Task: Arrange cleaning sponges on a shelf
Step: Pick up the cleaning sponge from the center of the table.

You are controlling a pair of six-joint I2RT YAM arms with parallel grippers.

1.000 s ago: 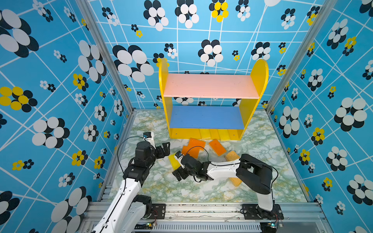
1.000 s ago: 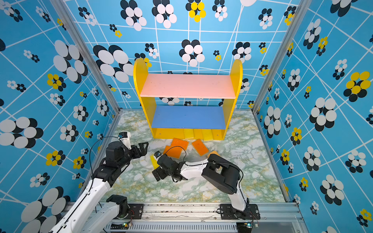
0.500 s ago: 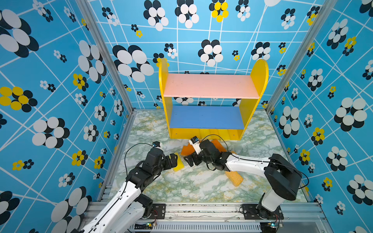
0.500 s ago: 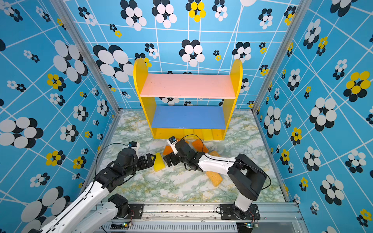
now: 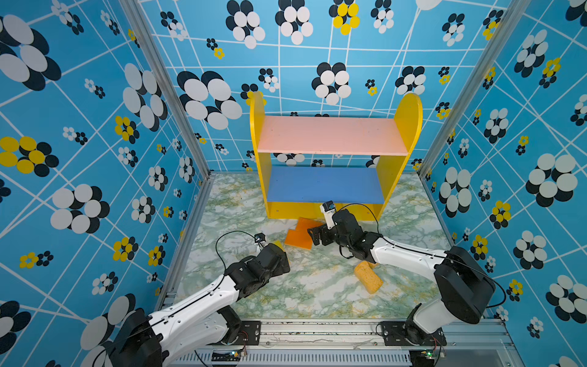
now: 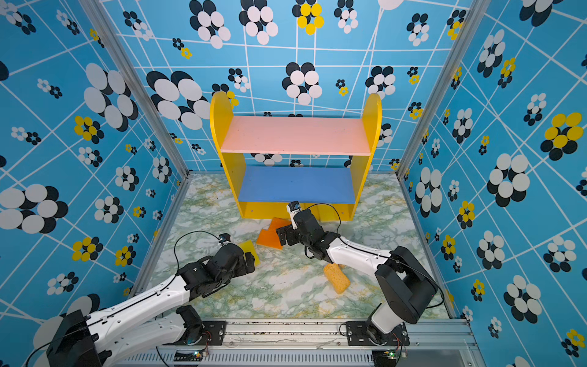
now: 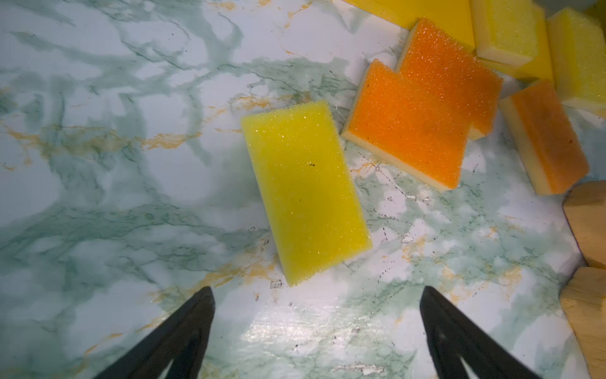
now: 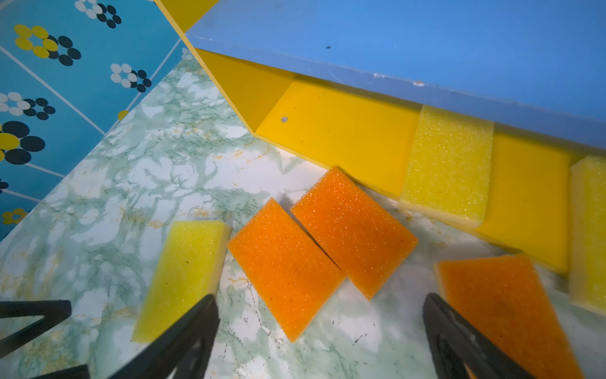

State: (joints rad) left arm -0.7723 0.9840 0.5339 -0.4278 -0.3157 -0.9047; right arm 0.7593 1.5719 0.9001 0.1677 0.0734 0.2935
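Judging by texture, yellow sponge (image 7: 305, 193) is expected light, soft, squashable; long edges should be pinched. Left gripper (image 7: 317, 290) and right gripper (image 8: 319, 297) are spread, empty.

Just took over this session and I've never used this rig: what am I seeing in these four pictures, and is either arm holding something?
Two pictures look down from one overhead camera head; two come from a camera on each arm's wrist. The left robot arm's fingers and the right arm's fingers stand open, holding nothing. The left pair points at a yellow sponge on the marbled table; the right pair faces two orange sponges lying side by side. A tan porous sponge lies apart. Two yellow sponges sit on the shelf's yellow base.
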